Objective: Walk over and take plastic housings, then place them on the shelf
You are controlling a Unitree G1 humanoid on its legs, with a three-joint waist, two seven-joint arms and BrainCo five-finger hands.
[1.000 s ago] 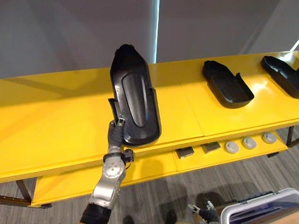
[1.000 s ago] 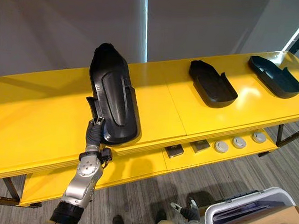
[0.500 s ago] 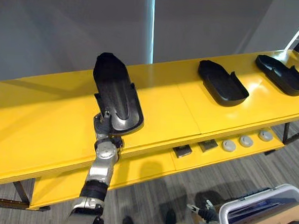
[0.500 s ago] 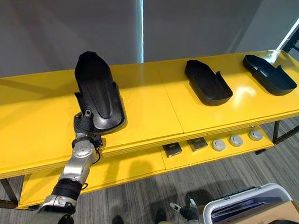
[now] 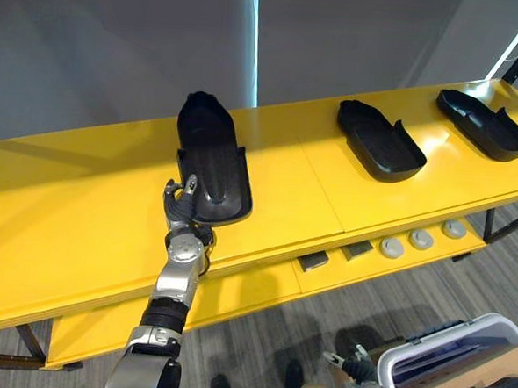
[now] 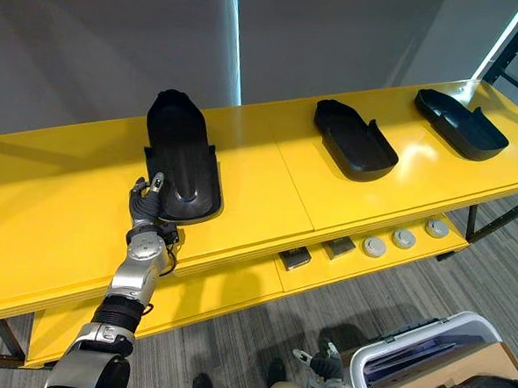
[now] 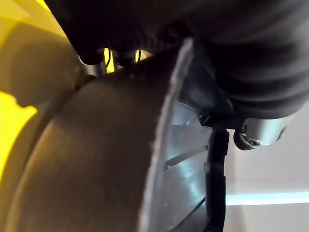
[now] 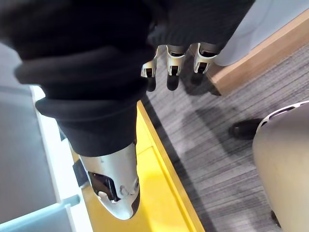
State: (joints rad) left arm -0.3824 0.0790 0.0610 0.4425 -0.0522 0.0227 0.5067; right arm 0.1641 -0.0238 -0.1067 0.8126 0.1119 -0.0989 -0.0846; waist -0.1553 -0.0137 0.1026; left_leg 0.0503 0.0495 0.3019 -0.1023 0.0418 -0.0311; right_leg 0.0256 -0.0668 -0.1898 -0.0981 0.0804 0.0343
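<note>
Plastic housings, three of them and all black, lie along the top of the yellow shelf [image 5: 82, 210]. The left housing [image 5: 210, 160] rests on the shelf top with its length running away from the robot and its near end close to the front edge. The middle housing [image 5: 381, 142] and the right housing [image 5: 483, 124] lie hollow side up, well apart from it and from each other. The left hand [image 5: 180, 211] reaches up from below the front edge to the near left corner of the left housing. In the left wrist view the housing's side wall runs between the fingers [image 7: 91, 58], whose dark tips sit on its outer face, and the thumb [image 7: 256, 135], which sits on the ribbed inner side, but the hand is open around that wall. One silver finger stands up just beside the housing's left edge in the head views. The right hand [image 8: 169, 60] hangs low over the grey floor [image 8: 217, 159] beside the shelf's yellow edge, its fingers loosely bent and apart from the thumb, holding nothing. On the lower deck [image 5: 253, 286] of the shelf sit two small dark blocks [image 5: 313, 261] and, to their right, three round grey discs [image 5: 422, 238] in a row. A white-rimmed bin [image 5: 448, 333] stands on the floor at the lower right.
</note>
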